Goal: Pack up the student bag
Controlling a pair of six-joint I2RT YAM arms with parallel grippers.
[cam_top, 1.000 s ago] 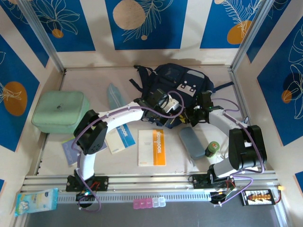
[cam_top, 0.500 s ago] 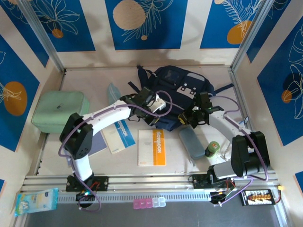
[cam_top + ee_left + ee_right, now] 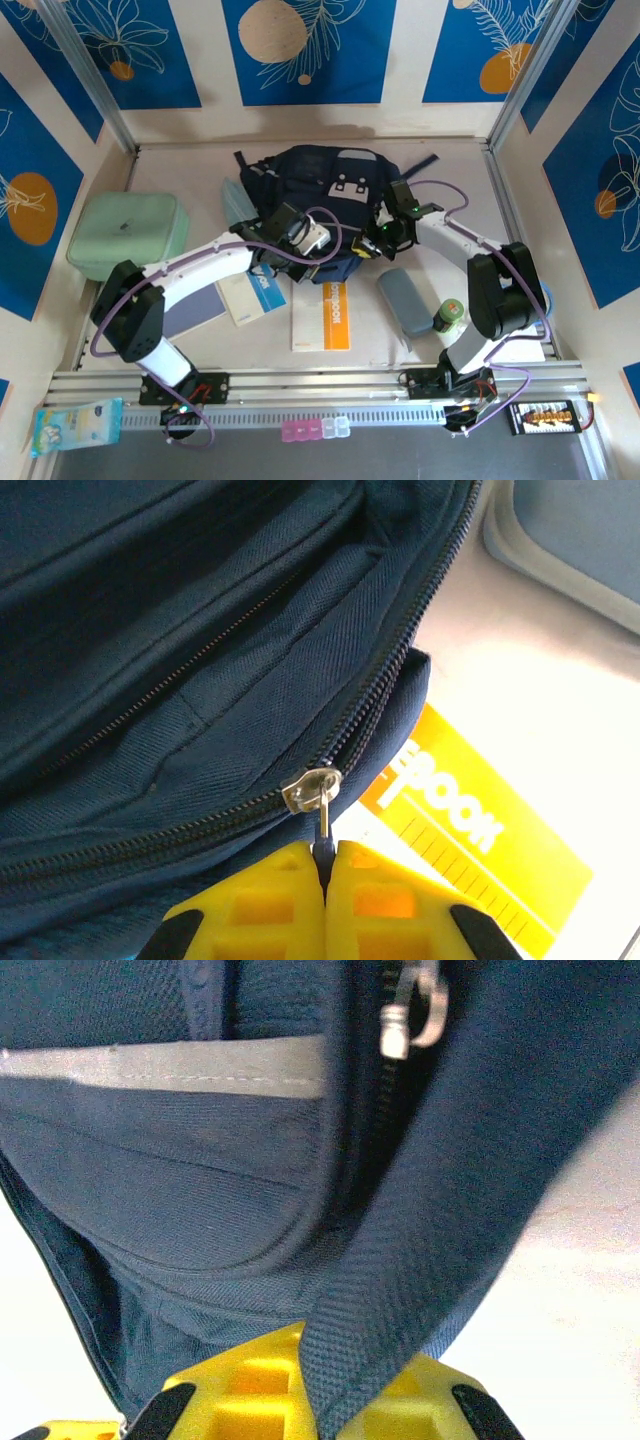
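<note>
The student bag lies at upper centre of the counter. Left fingers clamp its zipper pull; right fingers pinch a fold of its fabric. Risk: the thin pull slips free, or the slider jams on slack fabric.

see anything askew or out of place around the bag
Nothing spilled or damaged. The student bag lies rumpled and skewed, straps splayed, and its near corner seems to overlap the end of the orange booklet.
</note>
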